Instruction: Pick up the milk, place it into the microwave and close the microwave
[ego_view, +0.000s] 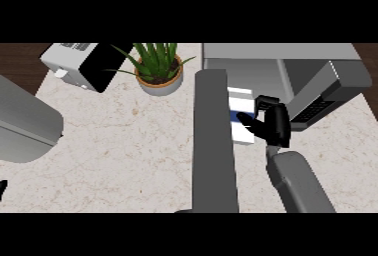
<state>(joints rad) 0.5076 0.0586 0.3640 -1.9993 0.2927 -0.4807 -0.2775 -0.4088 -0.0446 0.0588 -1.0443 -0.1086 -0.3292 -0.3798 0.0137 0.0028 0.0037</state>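
- A pale, speckled stone counter (125, 145) fills most of the frame, with a strip of dark wood along the upper left edge.
- In the upper left stands a white toaster (74, 65) with a black side panel, set at an angle.
- Just right of it, near the top centre, is a potted plant (158, 70) with long green leaves in a tan pot.
- A large grey rounded shape (26, 122) comes in from the left edge; what it is cannot be told.
- A tall grey bar (214, 145), the microwave's open door seen edge-on, runs up the middle of the frame from the lower edge and hides part of what lies behind it; no left hand shows.
- The microwave (295, 62) sits in the upper right, its door (332, 95) swung open at the left side, dark keypad panel visible. Its cavity looks bare as far as can be seen.
- The milk (242, 117), a white carton with a blue band, is at centre right, just in front of the microwave opening and right beside the grey bar.
- The right hand (272, 125) is on the carton's right side, its black fingers curled round the carton and holding it; the grey right forearm leads down to the lower edge.
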